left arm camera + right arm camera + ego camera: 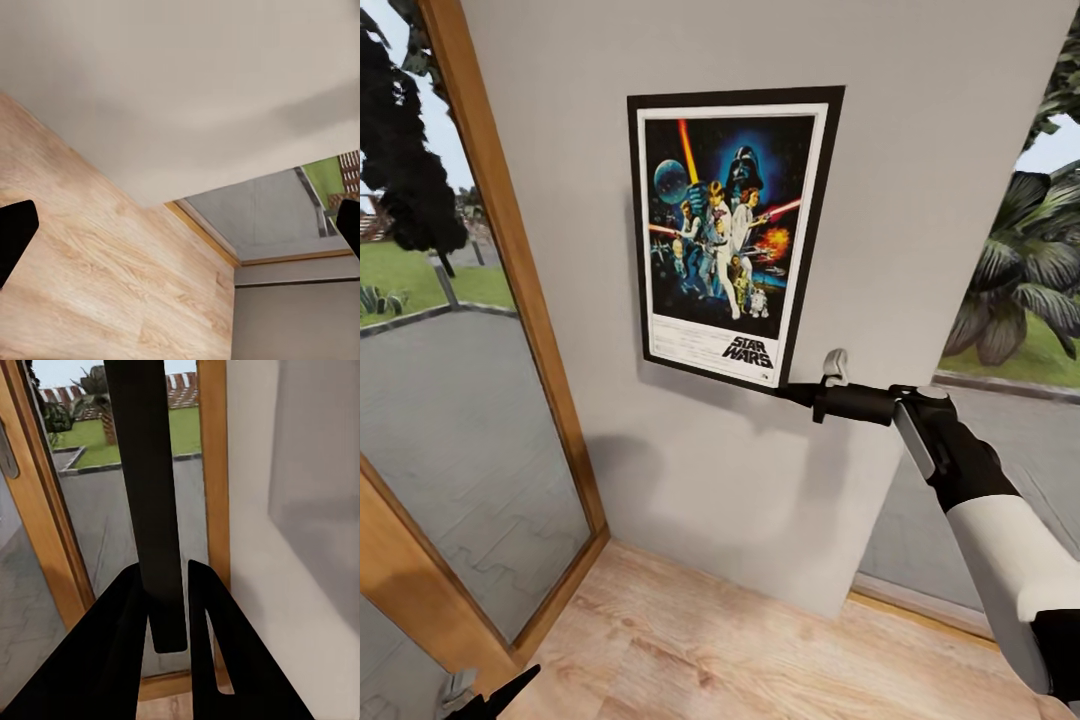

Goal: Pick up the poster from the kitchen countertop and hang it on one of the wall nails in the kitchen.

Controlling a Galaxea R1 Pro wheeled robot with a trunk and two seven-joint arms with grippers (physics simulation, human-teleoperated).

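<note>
Two arms show in the head view, one at each lower corner. At the far left a wooden-framed glass door (470,420) runs down the frame, with paving and lawn behind it. In the lower left corner sits the tip of the left gripper (495,692), low over the wood floor (690,650); in the left wrist view its dark fingertips (15,232) lie at opposite edges of the frame, so its jaws stand wide with nothing between them, facing the floor, the base of the pale wall (180,90) and a strip of glass. At the centre of the head view the poster (732,235) is held a little way off the wall (920,180), upright but tilted a little, its top leaning toward the right of the frame, its black frame and white border around the blue-orange artwork. Whether it rests on a nail I cannot tell; none is visible. At the poster's lower right corner the right gripper (795,393) meets the frame, its black forearm and white sleeve running down to the lower right of the frame. In the right wrist view the jaws are narrow, pinching the poster's dark edge (150,502) between the two black fingers (112,645). At the far right, a second window (1010,320) shows palm leaves outside.
</note>
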